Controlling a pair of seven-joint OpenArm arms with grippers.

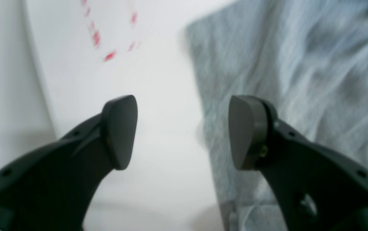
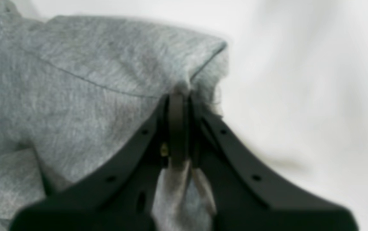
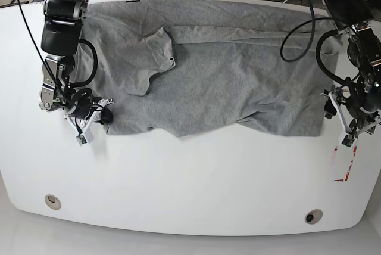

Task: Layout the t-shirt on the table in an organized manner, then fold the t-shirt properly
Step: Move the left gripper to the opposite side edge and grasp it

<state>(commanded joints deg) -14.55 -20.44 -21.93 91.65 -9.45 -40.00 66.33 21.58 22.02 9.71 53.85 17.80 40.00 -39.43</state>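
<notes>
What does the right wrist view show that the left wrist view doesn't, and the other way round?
Only the right wrist view: the right pincer shut on a bunched fold of the t-shirt, with a seam line across the fabric.

Only the left wrist view: the left pincer open and holding nothing, its gap over bare table just beside the shirt's edge, and broken red tape marks farther off.

Both: blurred grey shirt fabric lying on the white table.

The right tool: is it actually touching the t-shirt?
Touching. In the right wrist view the right tool is shut on a pinch of the t-shirt, with cloth squeezed between its fingers.
</notes>
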